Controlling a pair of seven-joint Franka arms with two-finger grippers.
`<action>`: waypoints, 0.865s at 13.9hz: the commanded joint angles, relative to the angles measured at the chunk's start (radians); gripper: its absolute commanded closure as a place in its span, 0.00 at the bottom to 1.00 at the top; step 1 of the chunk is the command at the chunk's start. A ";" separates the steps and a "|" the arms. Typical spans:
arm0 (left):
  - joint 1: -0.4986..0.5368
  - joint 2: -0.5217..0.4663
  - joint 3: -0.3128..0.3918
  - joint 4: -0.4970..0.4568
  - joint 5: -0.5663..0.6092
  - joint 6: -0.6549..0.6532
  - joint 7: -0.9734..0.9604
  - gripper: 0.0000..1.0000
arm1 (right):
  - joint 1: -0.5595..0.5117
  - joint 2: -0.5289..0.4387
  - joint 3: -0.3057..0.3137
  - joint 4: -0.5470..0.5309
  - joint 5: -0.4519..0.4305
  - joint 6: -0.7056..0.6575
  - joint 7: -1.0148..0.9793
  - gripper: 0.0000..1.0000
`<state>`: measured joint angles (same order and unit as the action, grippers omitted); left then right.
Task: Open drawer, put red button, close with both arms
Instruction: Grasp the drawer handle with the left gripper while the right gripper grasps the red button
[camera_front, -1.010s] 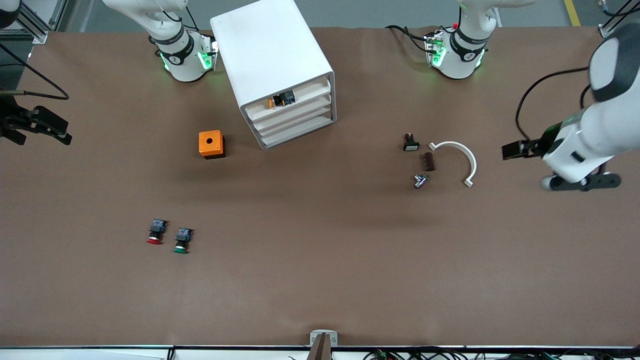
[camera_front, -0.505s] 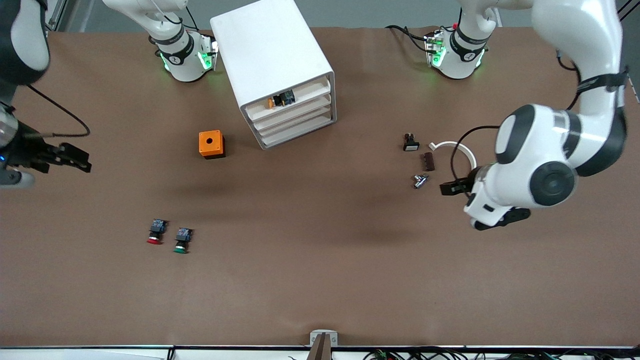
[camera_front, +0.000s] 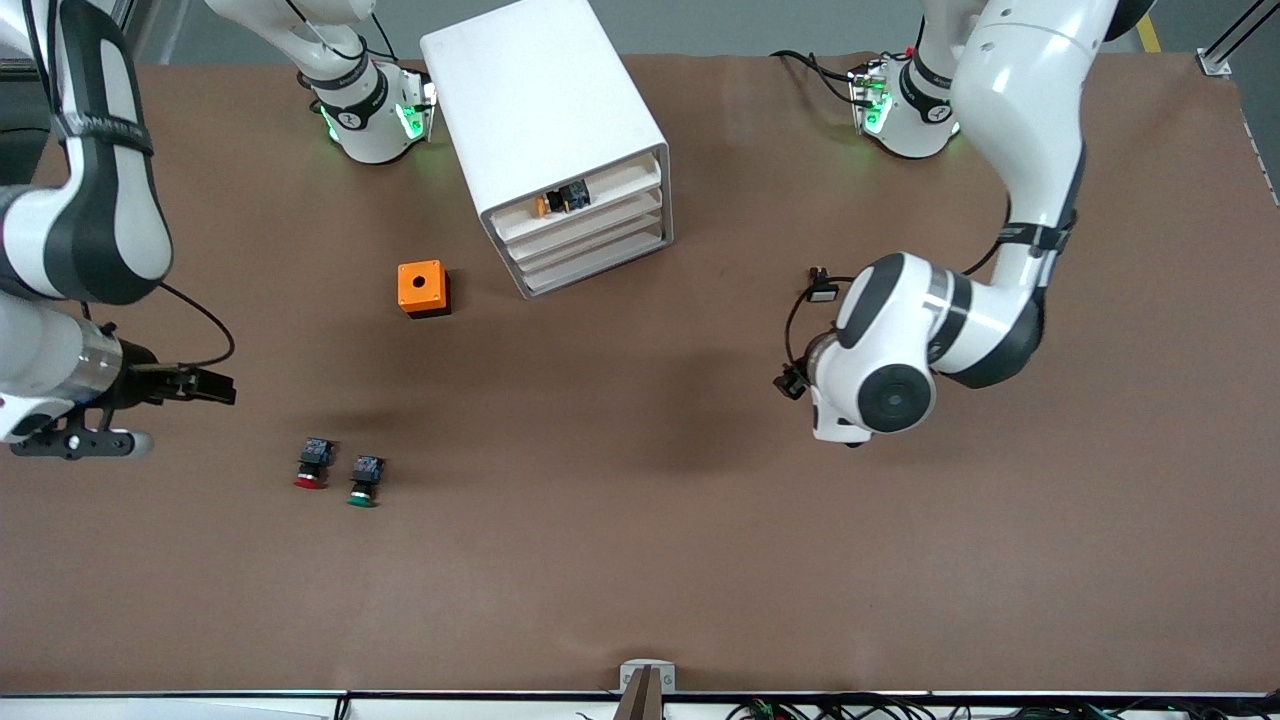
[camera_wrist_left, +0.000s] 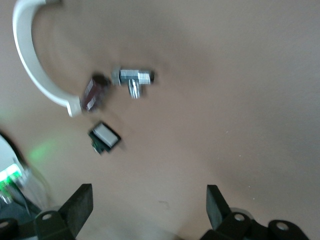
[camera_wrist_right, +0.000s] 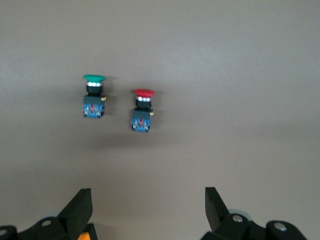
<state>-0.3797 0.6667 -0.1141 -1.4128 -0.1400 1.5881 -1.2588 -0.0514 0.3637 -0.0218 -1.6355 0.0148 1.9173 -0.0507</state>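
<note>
The red button (camera_front: 311, 465) lies on its side on the brown table, beside a green one (camera_front: 363, 482), toward the right arm's end. In the right wrist view the red button (camera_wrist_right: 142, 110) sits ahead of my right gripper (camera_wrist_right: 146, 205), which is open and empty. That right gripper (camera_front: 212, 387) hovers over the table a little short of the buttons. The drawer (camera_front: 595, 223), second from the top of the white cabinet (camera_front: 540, 100), is shut. My left gripper (camera_wrist_left: 148, 202) is open and empty over bare table, under the left arm's wrist (camera_front: 880, 385).
An orange box (camera_front: 423, 288) stands beside the cabinet. The top drawer holds small orange and black parts (camera_front: 560, 200). Near the left gripper lie a black switch (camera_wrist_left: 105, 137), a brown part (camera_wrist_left: 94, 93), a metal fitting (camera_wrist_left: 132, 79) and a white curved piece (camera_wrist_left: 35, 65).
Both arms have swung in from the table's ends. The left arm now covers the small parts; the right gripper has come closer to the buttons. Both grippers stay open.
</note>
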 joint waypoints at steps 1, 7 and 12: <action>-0.076 0.059 0.007 0.029 -0.027 -0.007 -0.252 0.00 | -0.034 0.096 0.011 -0.003 0.042 0.110 0.003 0.00; -0.122 0.114 0.008 0.017 -0.387 0.003 -0.583 0.00 | -0.039 0.262 0.011 -0.059 0.128 0.334 0.005 0.00; -0.150 0.157 0.007 0.005 -0.685 0.001 -0.908 0.03 | -0.025 0.310 0.013 -0.086 0.169 0.396 0.003 0.00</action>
<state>-0.5203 0.7905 -0.1140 -1.4154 -0.7140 1.6001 -2.0682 -0.0786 0.6761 -0.0175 -1.7139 0.1546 2.3074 -0.0506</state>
